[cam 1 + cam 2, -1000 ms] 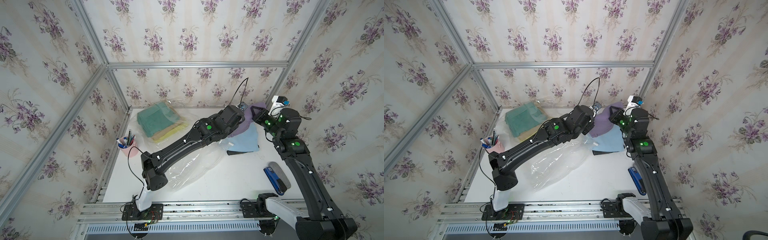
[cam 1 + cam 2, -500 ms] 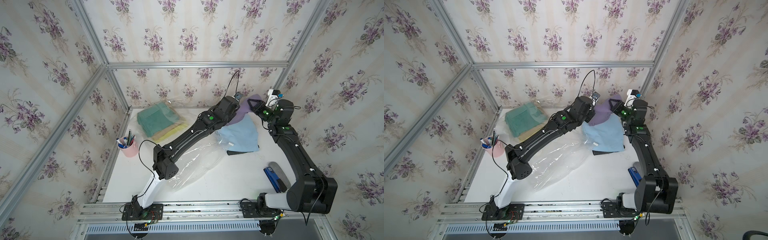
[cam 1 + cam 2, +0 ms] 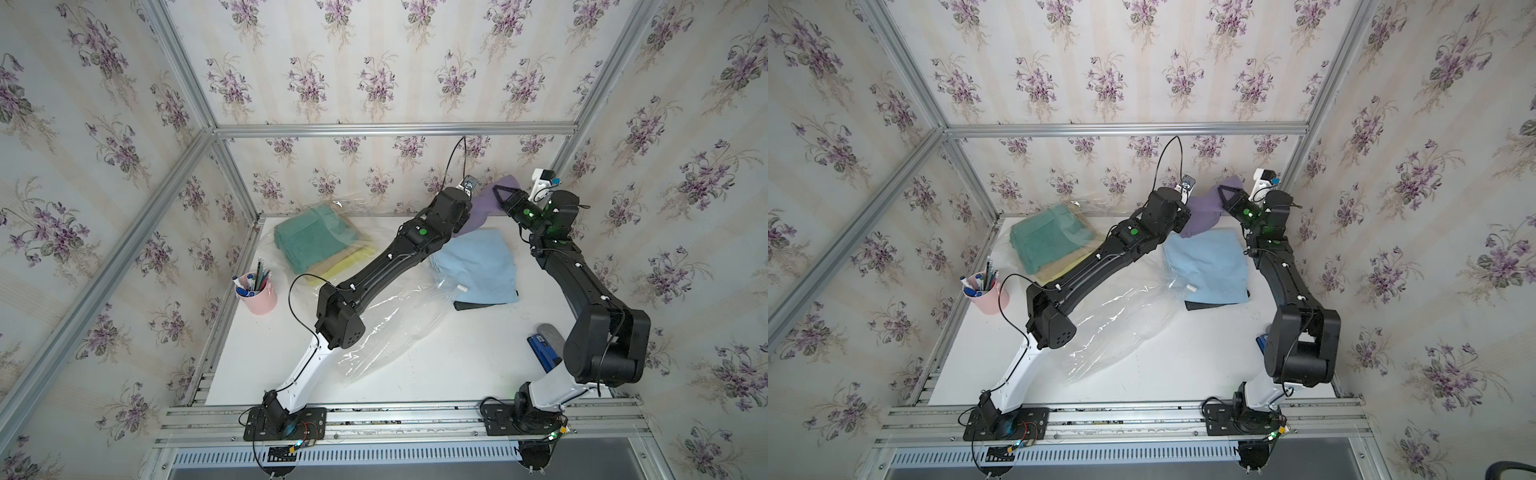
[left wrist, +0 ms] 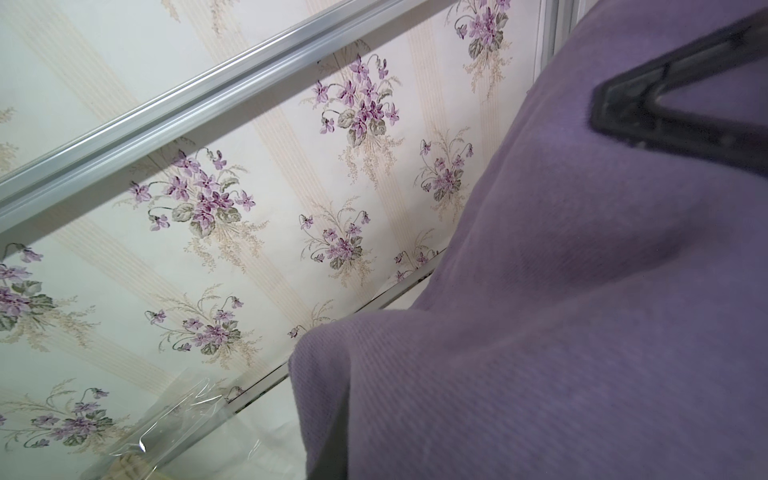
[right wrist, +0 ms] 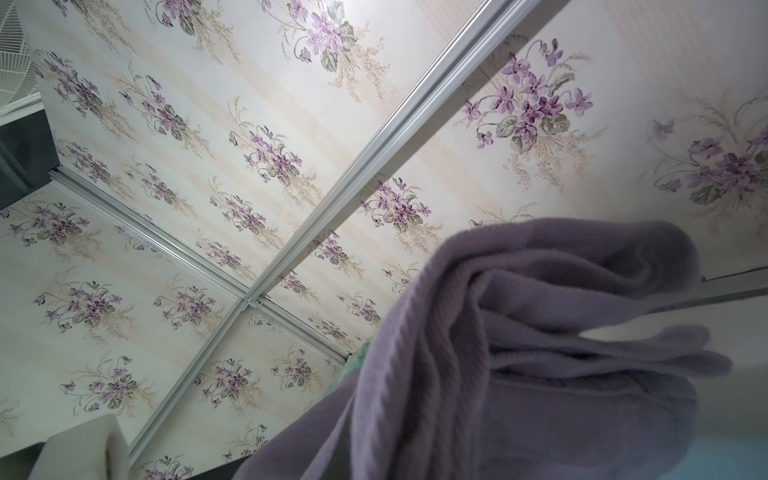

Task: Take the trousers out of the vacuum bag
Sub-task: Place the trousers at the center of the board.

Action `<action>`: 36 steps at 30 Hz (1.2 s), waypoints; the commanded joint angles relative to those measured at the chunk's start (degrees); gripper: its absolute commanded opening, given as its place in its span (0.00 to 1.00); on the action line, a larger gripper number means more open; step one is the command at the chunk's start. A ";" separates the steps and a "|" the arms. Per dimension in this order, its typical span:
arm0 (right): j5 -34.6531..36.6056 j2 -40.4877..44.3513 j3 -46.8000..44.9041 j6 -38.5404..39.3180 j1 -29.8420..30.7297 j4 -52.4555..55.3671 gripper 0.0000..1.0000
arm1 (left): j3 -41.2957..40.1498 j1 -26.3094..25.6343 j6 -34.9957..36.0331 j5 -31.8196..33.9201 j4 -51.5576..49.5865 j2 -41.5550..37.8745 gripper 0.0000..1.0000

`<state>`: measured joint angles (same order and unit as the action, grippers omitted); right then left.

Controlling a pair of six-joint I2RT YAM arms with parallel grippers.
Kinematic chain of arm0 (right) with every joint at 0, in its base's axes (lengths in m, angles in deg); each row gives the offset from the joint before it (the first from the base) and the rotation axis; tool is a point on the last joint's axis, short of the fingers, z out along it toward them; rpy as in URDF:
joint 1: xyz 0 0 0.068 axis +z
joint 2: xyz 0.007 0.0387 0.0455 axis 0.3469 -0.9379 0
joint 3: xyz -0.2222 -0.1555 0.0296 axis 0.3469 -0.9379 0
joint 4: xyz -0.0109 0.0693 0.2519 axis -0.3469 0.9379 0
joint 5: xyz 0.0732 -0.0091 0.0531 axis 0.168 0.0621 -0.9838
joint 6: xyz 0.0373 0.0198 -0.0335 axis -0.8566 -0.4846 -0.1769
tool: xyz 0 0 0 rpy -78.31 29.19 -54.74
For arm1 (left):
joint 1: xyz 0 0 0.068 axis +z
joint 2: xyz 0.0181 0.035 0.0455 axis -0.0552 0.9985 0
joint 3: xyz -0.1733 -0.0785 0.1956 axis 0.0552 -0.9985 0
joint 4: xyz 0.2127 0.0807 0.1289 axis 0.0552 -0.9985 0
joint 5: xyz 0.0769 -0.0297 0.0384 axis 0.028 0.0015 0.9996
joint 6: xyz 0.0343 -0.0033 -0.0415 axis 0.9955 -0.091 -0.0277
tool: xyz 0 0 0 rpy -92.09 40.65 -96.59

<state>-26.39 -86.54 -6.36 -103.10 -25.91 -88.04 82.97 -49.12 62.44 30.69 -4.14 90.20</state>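
Observation:
Both grippers hold purple trousers [image 3: 487, 204] up at the table's back right, close to the back wall. My left gripper [image 3: 468, 212] grips their left side and my right gripper [image 3: 500, 198] their right side, each shut with its tips buried in cloth. Purple cloth [image 4: 540, 311] fills the left wrist view and hangs bunched in the right wrist view [image 5: 519, 353]. Light blue trousers [image 3: 473, 266] lie flat below on a dark grey pair [image 3: 469, 306]. The clear vacuum bag [image 3: 395, 328] sprawls across the middle. Its back left end covers a teal, khaki and yellow stack [image 3: 316, 241].
A pink cup of pens [image 3: 255, 291] stands at the left edge. A blue object and a grey one [image 3: 542, 351] lie at the front right, beside the right arm's elbow. The bag's white valve [image 3: 460, 287] sits by the light blue trousers. Papered walls enclose three sides.
Both grippers have carried the purple trousers back toward the wall, uncovering the light blue trousers. The right arm's elbow has moved toward the back.

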 commanded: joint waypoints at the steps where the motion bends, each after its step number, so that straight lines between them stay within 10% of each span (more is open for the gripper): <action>1: -1.19 -1.60 -0.15 -0.86 -0.82 -7.54 0.00 | 0.86 0.95 -3.23 0.84 5.71 1.41 0.04; 15: -3.82 1.12 -16.14 -1.10 -6.11 -13.94 0.00 | -3.01 0.74 -9.38 -2.28 -0.33 1.31 0.03; 36: -3.07 9.01 -31.54 6.01 -11.83 -1.74 0.00 | -34.21 -5.61 -16.53 -5.05 6.21 -9.49 0.13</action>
<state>-34.34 -77.91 -37.11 -100.19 -36.81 -93.22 51.06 -54.86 49.40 21.27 0.56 81.98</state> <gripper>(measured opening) 0.119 0.140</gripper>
